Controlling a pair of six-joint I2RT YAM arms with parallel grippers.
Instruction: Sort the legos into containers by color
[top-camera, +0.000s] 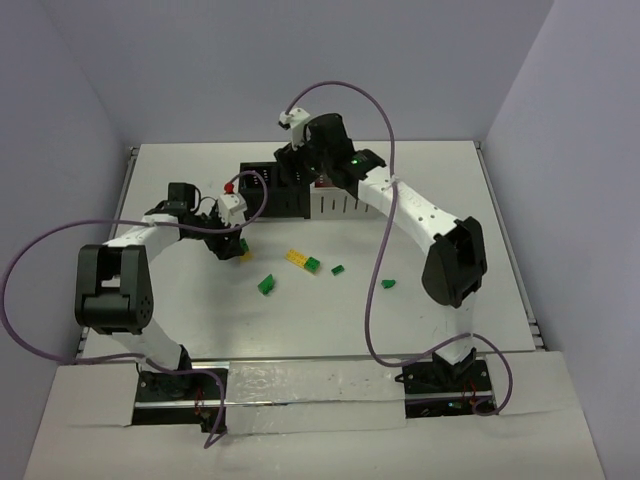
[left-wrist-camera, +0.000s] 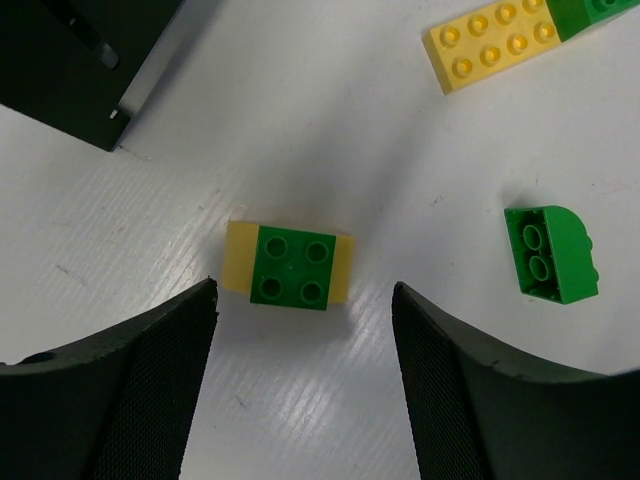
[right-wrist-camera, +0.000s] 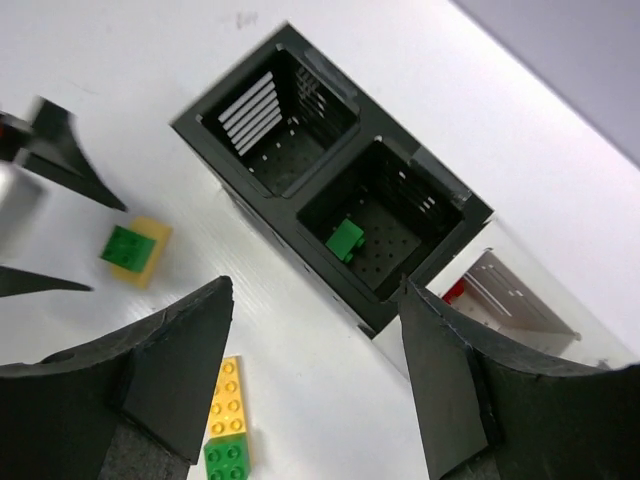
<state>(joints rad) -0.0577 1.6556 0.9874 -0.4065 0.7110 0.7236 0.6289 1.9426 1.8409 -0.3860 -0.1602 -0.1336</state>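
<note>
1. The worktop (top-camera: 430, 180) is flat, matte white and faintly scuffed up close. Plain pale walls (top-camera: 60, 100) box it in, and purple cables (top-camera: 340, 84) loop above it.
2. The bins (right-wrist-camera: 290, 215) stand toward the back in a joined row, black ones then white. They are square, with slotted sides and perforated floors.
3. The right claw (right-wrist-camera: 315, 310) hangs over the black bins, spread wide and holding nothing. One black bin holds a green brick (right-wrist-camera: 345, 240).
4. The left claw (left-wrist-camera: 304, 335) is low, near the black end of the row, wide open and gripping nothing. Its fingers (left-wrist-camera: 150, 400) flank a stacked pair (left-wrist-camera: 292, 265), a green four-stud brick on a yellow one, without touching it.
5. Loose legos lie in front of the bins: a long yellow brick (left-wrist-camera: 490, 45) with a green piece at one end, a round-topped green brick (left-wrist-camera: 552, 253), and two small green ones (top-camera: 338, 269) (top-camera: 388, 284).
6. Hard to read: the white bin (right-wrist-camera: 510, 300) is cut off in the wrist view, and I cannot identify the red thing (right-wrist-camera: 453, 292) in it. From above, the right arm covers much of the row.
7. The bricks are glossy plastic with round studs. The fingers are black with mesh-textured pads.
</note>
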